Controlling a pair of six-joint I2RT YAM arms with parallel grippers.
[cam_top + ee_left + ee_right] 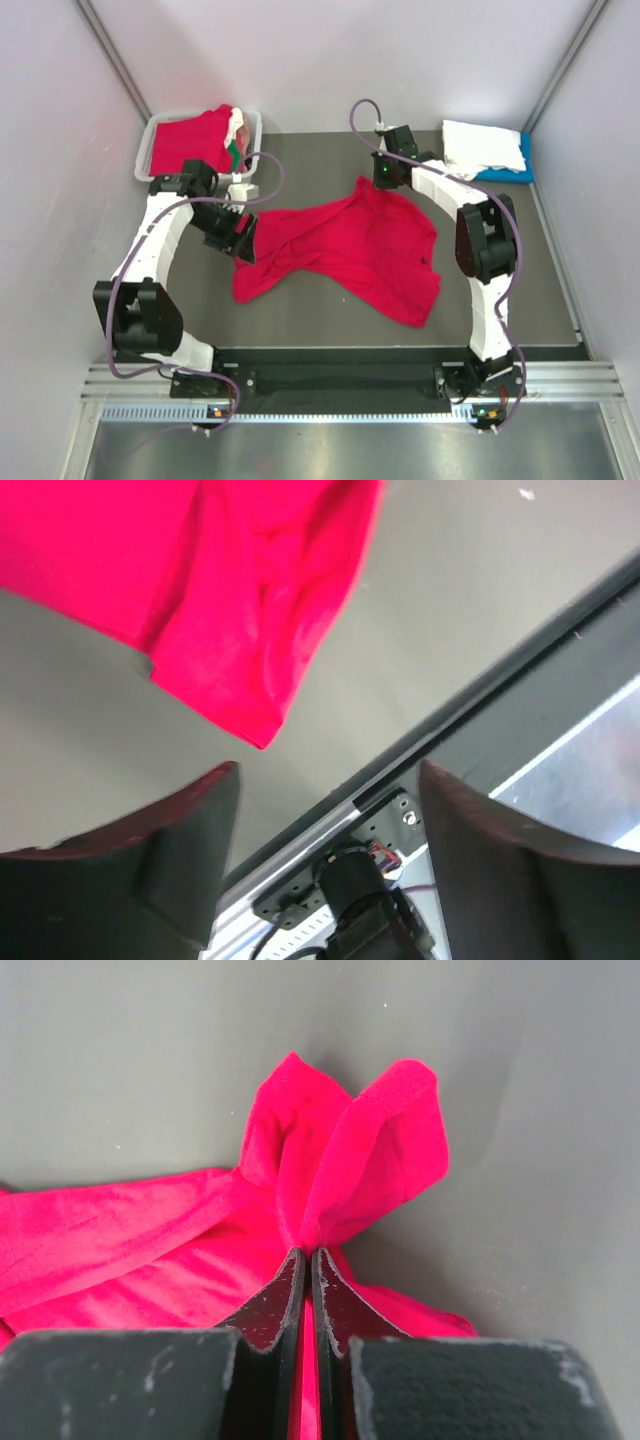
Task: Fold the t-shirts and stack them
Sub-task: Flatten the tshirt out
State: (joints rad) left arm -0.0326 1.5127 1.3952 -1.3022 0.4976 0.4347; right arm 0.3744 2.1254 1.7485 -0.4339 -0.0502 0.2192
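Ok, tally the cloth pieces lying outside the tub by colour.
Red t-shirt: 1
White folded cloth: 1
Blue folded cloth: 1
Total: 3

1. Plain white walls (330, 50) close in the back, left and right sides, under soft, even light.
2. Grey metal corner posts (110, 55) slant up where the walls meet.
3. A matte dark grey table top (330, 310) fills the middle.
4. A slotted aluminium rail (340, 395) runs along its near edge, with a brushed metal sheet (340, 450) nearer still.
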